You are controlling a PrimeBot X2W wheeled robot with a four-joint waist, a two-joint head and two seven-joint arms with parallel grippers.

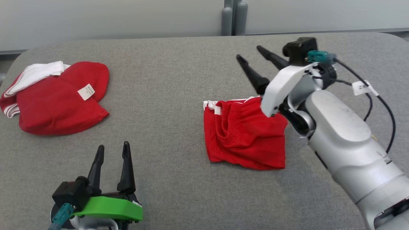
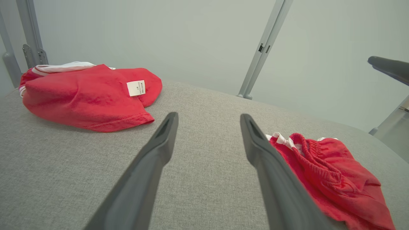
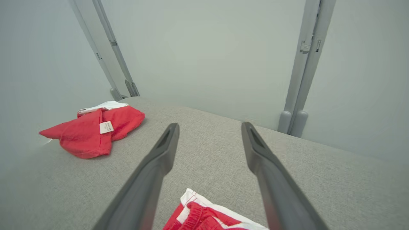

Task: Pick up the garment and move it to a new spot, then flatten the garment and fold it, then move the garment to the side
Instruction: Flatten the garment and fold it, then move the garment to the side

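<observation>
**Red shorts lie nearer than my right fingertips**

My right gripper (image 1: 248, 52) is spread wide and empty, its tips pointing past the folded red shorts (image 1: 246, 137), which lie right of the grey table's (image 1: 172, 80) middle. My left gripper (image 1: 113, 145) is wide too, at the near edge.

1. In the head view, the right edge and upper right corner of the folded red garment (image 1: 246, 137) are covered by the right arm (image 1: 345, 140), whose forearm is cut off by the right and bottom edges.
2. In the right wrist view, that garment is cut off by the bottom edge; just a corner of its waistband is seen.
3. In the left wrist view, its near side is hidden behind one finger (image 2: 274, 179) of the left claw (image 2: 209, 114), and its lower end is cut off by the bottom edge.
4. The print on the white label (image 1: 86, 92) of the second red garment (image 1: 60, 102) is too small to be read.
5. The writing on the cable tag (image 1: 362, 88) cannot be made out.
</observation>
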